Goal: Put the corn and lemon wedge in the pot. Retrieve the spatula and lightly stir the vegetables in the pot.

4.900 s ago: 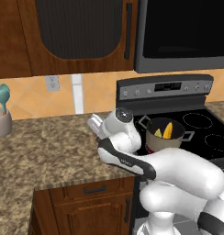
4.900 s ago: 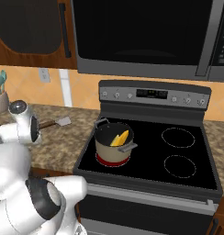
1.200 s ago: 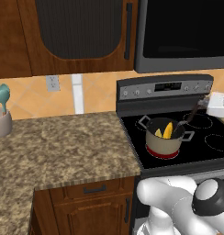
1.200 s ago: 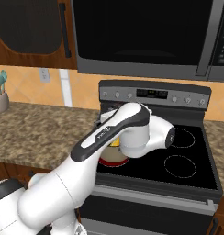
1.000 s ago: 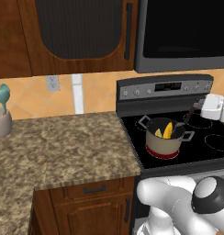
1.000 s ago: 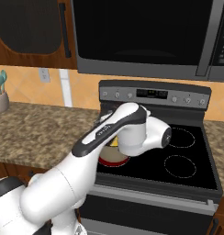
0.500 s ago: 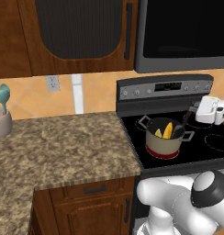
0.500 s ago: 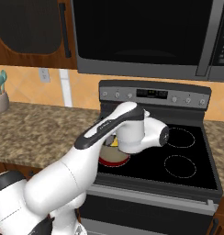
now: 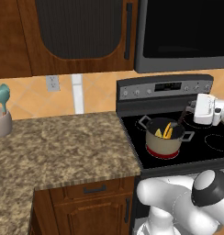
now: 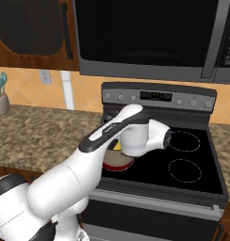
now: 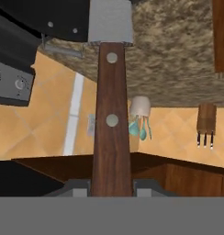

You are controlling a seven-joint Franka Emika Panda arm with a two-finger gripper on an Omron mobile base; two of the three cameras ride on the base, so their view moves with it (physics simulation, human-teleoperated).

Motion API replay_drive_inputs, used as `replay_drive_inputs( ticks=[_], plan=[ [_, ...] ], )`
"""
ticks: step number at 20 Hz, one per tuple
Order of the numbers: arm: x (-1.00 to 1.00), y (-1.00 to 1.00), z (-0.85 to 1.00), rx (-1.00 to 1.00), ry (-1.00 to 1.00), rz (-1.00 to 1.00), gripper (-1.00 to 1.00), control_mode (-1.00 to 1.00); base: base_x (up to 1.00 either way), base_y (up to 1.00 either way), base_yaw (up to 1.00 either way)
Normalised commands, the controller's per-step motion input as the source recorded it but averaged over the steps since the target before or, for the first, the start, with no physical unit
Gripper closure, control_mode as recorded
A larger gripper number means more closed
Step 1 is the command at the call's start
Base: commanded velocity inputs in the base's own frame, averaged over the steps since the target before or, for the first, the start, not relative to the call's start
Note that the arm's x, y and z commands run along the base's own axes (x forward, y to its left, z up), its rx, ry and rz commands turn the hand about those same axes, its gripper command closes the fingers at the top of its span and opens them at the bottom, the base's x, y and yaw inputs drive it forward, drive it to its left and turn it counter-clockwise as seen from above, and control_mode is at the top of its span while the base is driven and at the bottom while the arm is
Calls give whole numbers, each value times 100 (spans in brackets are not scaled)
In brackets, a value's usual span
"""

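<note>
The beige pot (image 9: 164,142) stands on the stove's front left burner. Inside it lie the orange-yellow corn (image 9: 169,130) and, beside it, the yellow lemon wedge (image 9: 159,133). My gripper (image 9: 194,110) hangs to the right of the pot, shut on the spatula (image 9: 183,116), which slants down-left over the pot's rim into the pot. In the hand view the brown handle (image 11: 111,124) runs up from between my fingertips (image 11: 77,187) to the grey blade (image 11: 110,20). In the right base view my arm covers most of the pot (image 10: 118,163).
A teal utensil (image 9: 2,93) stands in a holder (image 9: 1,124) at the far left of the granite counter (image 9: 63,142). The stove's control panel (image 9: 164,87) and a microwave (image 9: 187,32) rise behind the pot. Bare burners (image 10: 184,169) lie to the right.
The arm has swung from the counter to the stove, taking the spatula with it. Over the last second the hand has moved slightly left, shifting the spatula's head inside the pot.
</note>
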Motion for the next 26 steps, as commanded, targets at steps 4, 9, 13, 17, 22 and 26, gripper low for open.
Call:
replay_drive_inputs(
  ticks=[4, 9, 13, 17, 22, 26],
  plan=[
    [4, -7, 2, -7, -7, 1, 100, -100, 0, 0, 0],
    [28, -24, -10, -15, 1, -5, 100, -100, 0, 0, 0],
    [31, 1, -24, -7, 0, 2, 100, -100, 0, 0, 0],
    [0, 32, -19, 0, 0, 13, 100, -100, 0, 0, 0],
    [10, 16, -10, 0, -2, 13, 100, -100, 0, 0, 0],
    [40, 0, -22, -6, -2, 2, 100, -100, 0, 0, 0]
  ],
)
